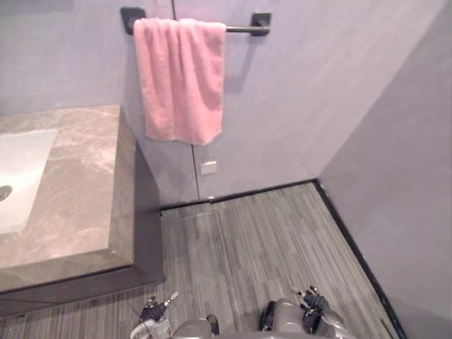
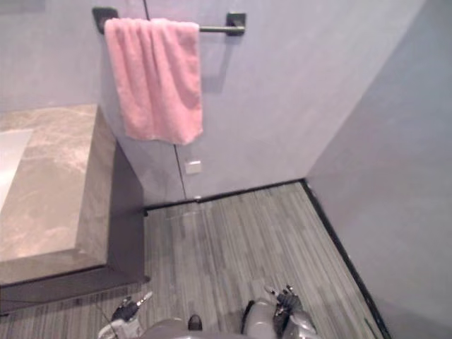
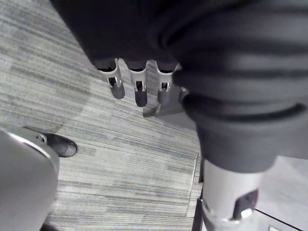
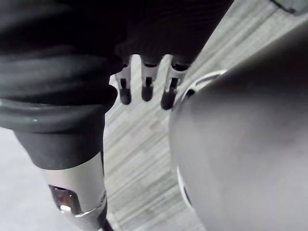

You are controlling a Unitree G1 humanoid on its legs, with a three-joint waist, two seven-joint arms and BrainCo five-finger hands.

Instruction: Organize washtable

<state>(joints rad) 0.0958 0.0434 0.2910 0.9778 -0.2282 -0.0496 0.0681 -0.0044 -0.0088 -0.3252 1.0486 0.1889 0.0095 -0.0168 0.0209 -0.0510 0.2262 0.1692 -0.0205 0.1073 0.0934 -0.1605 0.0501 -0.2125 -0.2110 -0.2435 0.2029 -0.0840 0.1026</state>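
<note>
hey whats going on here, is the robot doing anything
Nothing is being handled at this moment. The left hand and the right hand both hang low over the floor, fingers relaxed and holding nothing. A pink towel hangs over the bar on the wall, at its left end. The counter with its sink stands to the robot's left, and neither hand is near it.
</note>
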